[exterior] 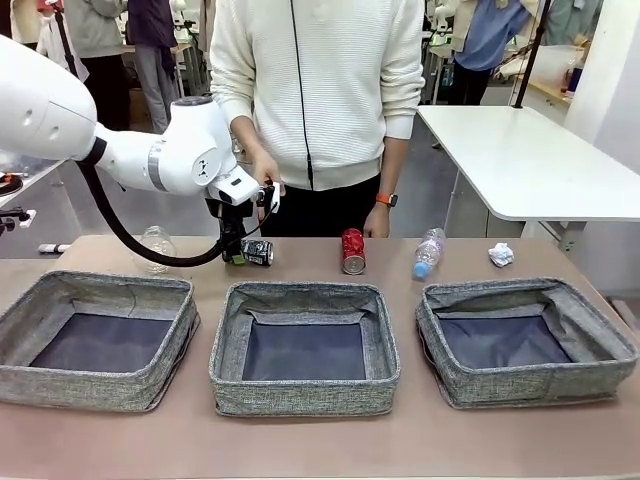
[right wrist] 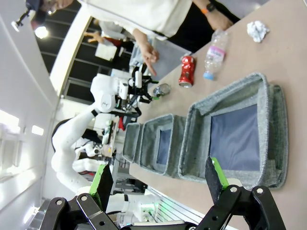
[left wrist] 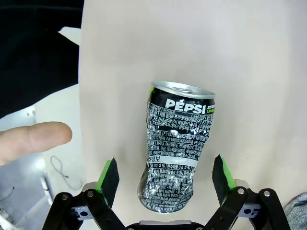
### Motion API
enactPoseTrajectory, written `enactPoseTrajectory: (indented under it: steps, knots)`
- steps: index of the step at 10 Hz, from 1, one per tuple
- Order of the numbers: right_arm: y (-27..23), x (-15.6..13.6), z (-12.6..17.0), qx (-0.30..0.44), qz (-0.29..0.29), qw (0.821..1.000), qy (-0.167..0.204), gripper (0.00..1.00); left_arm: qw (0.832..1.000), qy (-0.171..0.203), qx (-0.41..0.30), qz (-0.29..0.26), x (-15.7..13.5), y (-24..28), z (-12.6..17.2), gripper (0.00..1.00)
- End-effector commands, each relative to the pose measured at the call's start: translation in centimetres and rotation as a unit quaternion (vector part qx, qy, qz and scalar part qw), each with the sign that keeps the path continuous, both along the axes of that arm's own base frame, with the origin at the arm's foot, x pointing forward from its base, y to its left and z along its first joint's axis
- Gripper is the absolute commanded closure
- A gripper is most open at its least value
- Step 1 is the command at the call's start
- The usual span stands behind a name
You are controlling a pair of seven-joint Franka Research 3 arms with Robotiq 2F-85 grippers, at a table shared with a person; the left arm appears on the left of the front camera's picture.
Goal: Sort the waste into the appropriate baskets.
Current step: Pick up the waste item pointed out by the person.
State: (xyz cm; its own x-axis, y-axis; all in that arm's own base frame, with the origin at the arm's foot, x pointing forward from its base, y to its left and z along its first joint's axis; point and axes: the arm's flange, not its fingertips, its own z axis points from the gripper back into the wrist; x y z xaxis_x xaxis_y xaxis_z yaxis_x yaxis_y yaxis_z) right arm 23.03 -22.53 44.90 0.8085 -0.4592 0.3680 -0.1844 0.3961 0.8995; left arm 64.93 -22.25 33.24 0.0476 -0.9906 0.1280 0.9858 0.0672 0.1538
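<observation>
Left gripper (left wrist: 165,167) open wide, nothing gripped. The crushed black-silver can (left wrist: 175,143) lies on the table (left wrist: 259,62) right between the jaws, base end toward the palm, silver top pointing away past the fingertips. There is a gap on both sides, so neither green pad touches it.

A finger of the person's hand (left wrist: 33,139) shows out beyond the one jaw, off the table edge, apart from the can.

In the front view the red soda can (exterior: 353,251), the clear plastic bottle with blue cap (exterior: 428,253) and the white paper ball (exterior: 501,255) lie in a row farther off on one side of the left jaws. The clear crumpled plastic container (exterior: 155,247) lies on the other side, nearer.

Right gripper (right wrist: 158,172) also open, jaws spread, holding nothing. It hangs in the air above the table, and the nearest basket (right wrist: 268,129) lies ahead of its fingertips with the other two baskets beyond in a line. All three baskets show bare dark bases.
</observation>
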Motion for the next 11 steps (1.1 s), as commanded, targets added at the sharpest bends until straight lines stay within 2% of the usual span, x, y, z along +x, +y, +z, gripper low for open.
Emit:
enactPoseTrajectory:
  steps: [1,3,4,5,6,9,10,11]
  knots:
    - [-0.1,0.2,0.1,0.001,0.0,1.0,-0.017,0.0,1.0,0.008,-0.008,-0.008,0.1,0.1,-0.1,0.0]
    - [-0.1,0.2,0.1,0.001,0.0,1.0,-0.017,0.0,1.0,0.01,-0.011,-0.008,0.0,0.3,-0.2,0.0]
    - [-0.1,0.2,0.1,0.001,0.0,1.0,-0.017,0.0,1.0,0.015,-0.009,-0.005,-0.1,0.2,-0.2,0.41]
    - [-0.1,0.2,0.1,0.001,0.0,1.0,-0.017,0.0,1.0,0.013,-0.008,-0.005,-0.2,0.1,-0.1,0.58]
    - [-0.1,0.2,0.1,0.001,0.0,1.0,-0.017,0.0,1.0,0.011,-0.007,-0.005,-0.3,0.2,-0.1,0.99]
    - [-0.1,0.2,0.1,0.001,0.0,1.0,-0.017,0.0,1.0,0.018,-0.01,-0.007,-1.1,0.2,0.1,1.0]
    - [-0.1,0.2,0.1,0.001,0.0,1.0,-0.017,0.0,1.0,0.02,-0.009,-0.009,-1.3,0.2,0.1,0.96]
    - [-0.1,0.2,0.1,0.001,0.0,1.0,-0.017,0.0,1.0,0.023,-0.008,-0.006,-1.3,0.2,0.2,1.0]
